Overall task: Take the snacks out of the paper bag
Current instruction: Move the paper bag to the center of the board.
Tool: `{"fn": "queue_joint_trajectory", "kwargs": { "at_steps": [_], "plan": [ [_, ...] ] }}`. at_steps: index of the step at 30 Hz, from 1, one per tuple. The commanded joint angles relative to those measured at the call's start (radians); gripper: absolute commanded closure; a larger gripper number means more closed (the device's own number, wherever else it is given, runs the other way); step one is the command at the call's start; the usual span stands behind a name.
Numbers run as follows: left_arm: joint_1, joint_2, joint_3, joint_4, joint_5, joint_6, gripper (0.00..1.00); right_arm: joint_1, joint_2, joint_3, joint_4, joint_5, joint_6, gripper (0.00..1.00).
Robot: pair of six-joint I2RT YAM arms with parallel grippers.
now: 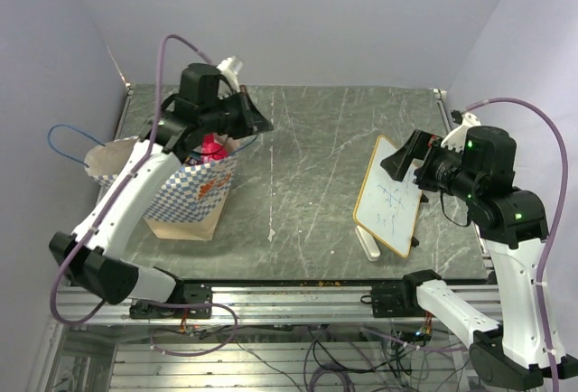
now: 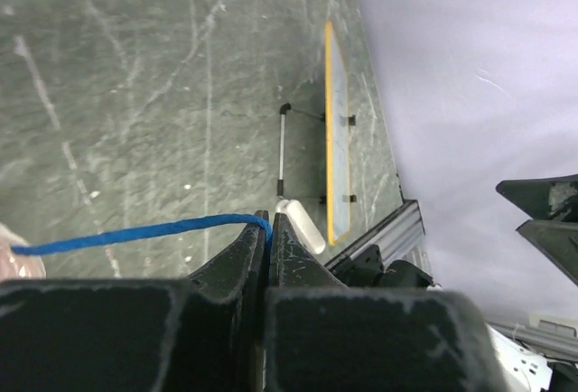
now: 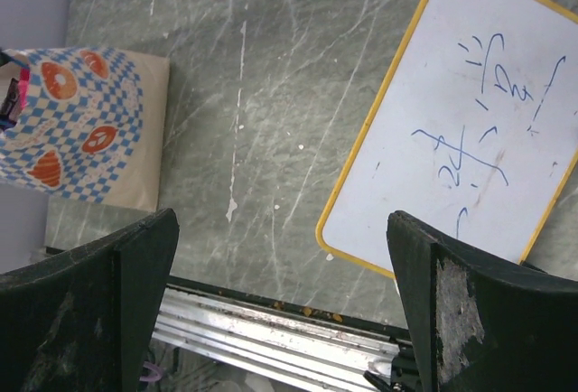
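Observation:
The paper bag, blue-and-white checkered with orange motifs, stands open at the table's left and also shows in the right wrist view. A red-pink snack packet pokes up inside its mouth; other snacks are hidden. My left gripper hovers just right of the bag's top, shut on the bag's blue string handle, which runs into the closed fingertips of the left gripper. The second handle loops out to the left. My right gripper hangs open over the table's right, holding nothing.
A yellow-framed whiteboard with blue scribbles stands propped at the right. A white block, like a board eraser, lies by its near corner. The metal rail runs along the table's front edge.

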Motion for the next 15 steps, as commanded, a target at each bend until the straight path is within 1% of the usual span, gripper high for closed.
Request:
{"fn": "queue_joint_trajectory", "kwargs": {
  "at_steps": [1,6,12,15],
  "plan": [
    [-0.108,0.058,0.1,0.231,0.022,-0.081,0.93,-0.001,-0.008,-0.02,0.004,-0.034,0.018,0.0],
    [-0.174,0.186,0.182,0.279,0.016,-0.097,0.93,-0.001,0.018,-0.014,0.019,-0.069,0.026,0.0],
    [-0.188,0.333,0.338,0.32,0.044,-0.13,0.93,-0.001,0.05,-0.024,0.063,-0.131,0.051,0.0],
    [-0.189,0.379,0.422,0.296,0.043,-0.123,0.93,-0.001,0.065,-0.042,0.098,-0.181,0.066,0.0]
  ]
}}
